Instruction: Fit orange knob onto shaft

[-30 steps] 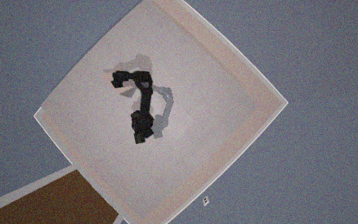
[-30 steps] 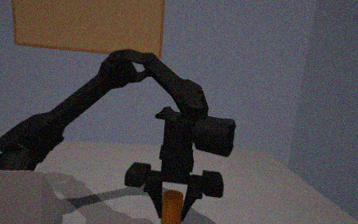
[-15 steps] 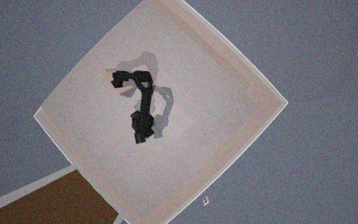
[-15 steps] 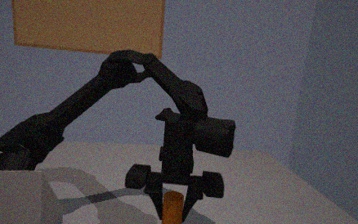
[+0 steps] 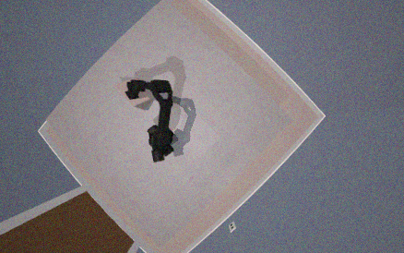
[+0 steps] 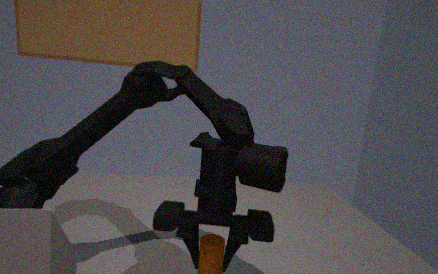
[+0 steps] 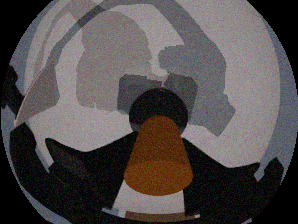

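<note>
orange knob (image 6: 211,255) (image 7: 158,160) between the gripper's (image 6: 212,265) (image 7: 156,175) two dark fingers (image 6: 191,247)

A plain blue-walled room, its kind unclear, with wall panel (image 6: 108,31).

Matte black from base to fingers

Built of slim straight links (image 5: 164,113) (image 6: 98,120) and chunky angular joints (image 5: 160,138) (image 6: 143,85), with a blocky wrist housing (image 6: 262,167) and tapering fingers (image 6: 233,245).

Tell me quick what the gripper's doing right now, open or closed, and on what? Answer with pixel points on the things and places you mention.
Gripper (image 6: 211,260) (image 7: 158,139): closed on the orange knob (image 6: 211,254) (image 7: 158,150), which sits between its fingers.
</note>
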`<state>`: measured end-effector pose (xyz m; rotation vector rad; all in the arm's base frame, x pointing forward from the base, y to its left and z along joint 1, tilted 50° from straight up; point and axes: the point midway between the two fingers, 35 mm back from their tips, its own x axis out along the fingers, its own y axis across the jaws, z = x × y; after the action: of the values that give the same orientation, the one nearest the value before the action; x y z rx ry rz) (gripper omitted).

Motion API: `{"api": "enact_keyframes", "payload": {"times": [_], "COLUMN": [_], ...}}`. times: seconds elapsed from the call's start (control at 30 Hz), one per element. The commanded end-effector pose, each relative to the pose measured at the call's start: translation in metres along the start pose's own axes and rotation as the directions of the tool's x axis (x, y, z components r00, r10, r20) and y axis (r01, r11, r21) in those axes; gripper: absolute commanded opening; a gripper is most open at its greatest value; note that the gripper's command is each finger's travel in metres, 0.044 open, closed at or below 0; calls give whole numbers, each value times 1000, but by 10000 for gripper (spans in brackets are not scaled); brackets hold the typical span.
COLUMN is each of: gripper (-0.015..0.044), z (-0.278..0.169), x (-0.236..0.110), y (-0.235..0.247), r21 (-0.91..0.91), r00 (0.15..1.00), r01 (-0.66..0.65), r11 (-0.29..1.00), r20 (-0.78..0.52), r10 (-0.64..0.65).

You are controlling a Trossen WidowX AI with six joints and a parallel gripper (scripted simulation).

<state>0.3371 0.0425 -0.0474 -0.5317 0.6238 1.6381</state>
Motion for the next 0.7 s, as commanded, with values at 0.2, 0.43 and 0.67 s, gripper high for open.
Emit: {"api": "enact_keyframes", "payload": {"times": [0.2, 0.43, 0.67], "gripper": [0, 0, 0], "z": [0, 0, 0], "x": [0, 0, -5], "y": [0, 0, 1], "r21": [-5, -5, 0], "r00": [1000, 1000, 1000], "r01": [2, 2, 2], "r11": [1000, 1000, 1000], "r20": [3, 3, 3], "r10": [-2, -2, -2]}}
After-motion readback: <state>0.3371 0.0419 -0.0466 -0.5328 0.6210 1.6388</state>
